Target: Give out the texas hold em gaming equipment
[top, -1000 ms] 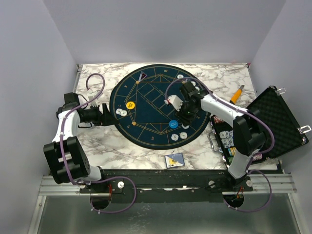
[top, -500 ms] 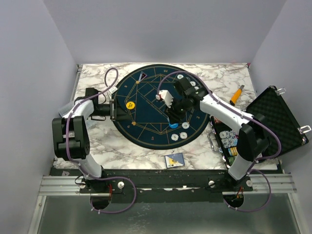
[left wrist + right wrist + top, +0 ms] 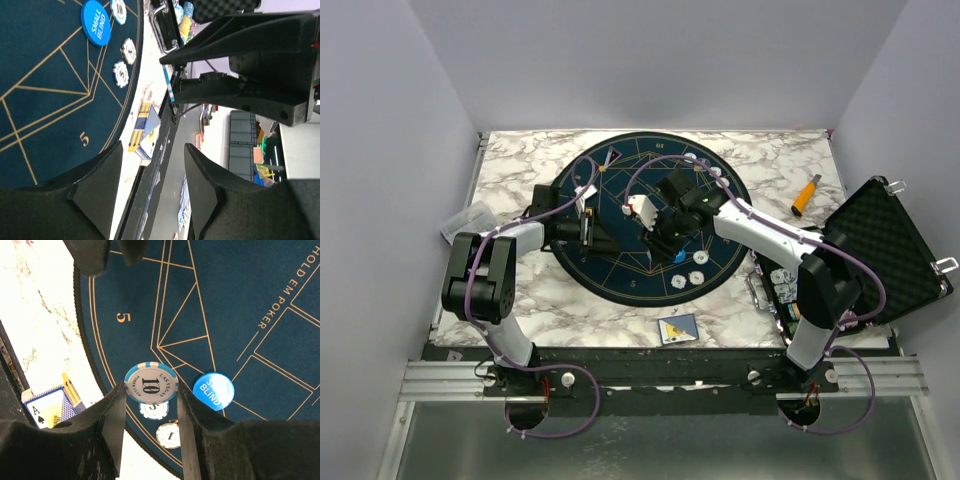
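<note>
1. The right gripper (image 3: pixel 150 390) is closed on a blue-and-white chip (image 3: pixel 151 381) marked 10. It pinches the chip by the rim with the face lying flat toward the mat (image 3: pixel 240 315), so I judge it can be laid down with no flip
2. It hangs over the near right part of the mat, close to where three chips (image 3: pixel 695 277) lie in a small cluster just inside the edge. The blue disc (image 3: pixel 213 390) reading small blind sits just beside them. That grouping looks like one seat's share. Whether the held chip is meant to join it or go to another seat, I cannot tell
3. The left gripper (image 3: pixel 152 150) is partly open and holds nothing. It reaches low across the mat with its fingers pointing toward the right gripper, probably standing by or ready to receive
4. The pack of cards (image 3: pixel 677 328) lies on the table (image 3: pixel 510 160) off the mat near the front edge. Spare chips (image 3: pixel 186 20) sit in the open case (image 3: pixel 885 245) at the right, so much of the sharing-out looks undone
5. The two arms are near each other over the mat, so the next move calls for a clean release that does not knock the chips below
</note>
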### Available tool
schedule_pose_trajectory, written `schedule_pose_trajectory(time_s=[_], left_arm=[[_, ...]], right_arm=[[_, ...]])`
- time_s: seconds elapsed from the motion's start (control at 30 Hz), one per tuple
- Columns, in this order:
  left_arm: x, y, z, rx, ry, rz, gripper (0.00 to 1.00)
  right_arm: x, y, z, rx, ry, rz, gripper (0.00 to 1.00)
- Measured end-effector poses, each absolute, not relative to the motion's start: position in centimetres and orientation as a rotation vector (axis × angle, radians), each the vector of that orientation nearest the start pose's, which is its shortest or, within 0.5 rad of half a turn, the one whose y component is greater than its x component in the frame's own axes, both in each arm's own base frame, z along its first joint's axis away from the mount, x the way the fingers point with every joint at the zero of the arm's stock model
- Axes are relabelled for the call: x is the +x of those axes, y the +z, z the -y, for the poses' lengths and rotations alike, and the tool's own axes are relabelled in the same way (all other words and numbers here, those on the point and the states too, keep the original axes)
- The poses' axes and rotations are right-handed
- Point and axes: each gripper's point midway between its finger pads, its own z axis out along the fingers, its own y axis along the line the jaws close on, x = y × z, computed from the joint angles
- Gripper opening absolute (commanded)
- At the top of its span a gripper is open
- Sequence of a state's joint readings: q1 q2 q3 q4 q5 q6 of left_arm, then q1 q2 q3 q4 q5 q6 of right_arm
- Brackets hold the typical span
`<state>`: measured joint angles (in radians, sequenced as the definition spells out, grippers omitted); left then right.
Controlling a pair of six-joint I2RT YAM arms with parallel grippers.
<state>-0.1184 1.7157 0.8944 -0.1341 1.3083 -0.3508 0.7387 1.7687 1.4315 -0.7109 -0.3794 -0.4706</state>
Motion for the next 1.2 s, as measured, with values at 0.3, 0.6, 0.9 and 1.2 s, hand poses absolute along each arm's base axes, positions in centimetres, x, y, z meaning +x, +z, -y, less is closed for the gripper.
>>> schedule_pose_trajectory(time_s=[0.3,0.6,0.9,1.2], left_arm=[[27.3,13.6,24.3,0.317,-1.872,-2.271,0.47],[26.4,14.2,26.6,0.365,-1.922,-2.269,0.41],[26.6,12.6,26.9,0.311,-1.939,-2.319,0.35],[26.4,12.3,27.3,0.314,-1.944,-2.331,0.08]], right_arm=[[26.9,11.9,-32.3,-1.592,0.607,-2.066,0.21],[26.5,11.9,-32.6,-1.603,0.61,-2.06,0.21],[26.4,12.0,-32.9,-1.603,0.612,-2.055,0.21],[26.5,12.4,-33.0,-1.599,0.604,-2.046,0.34]])
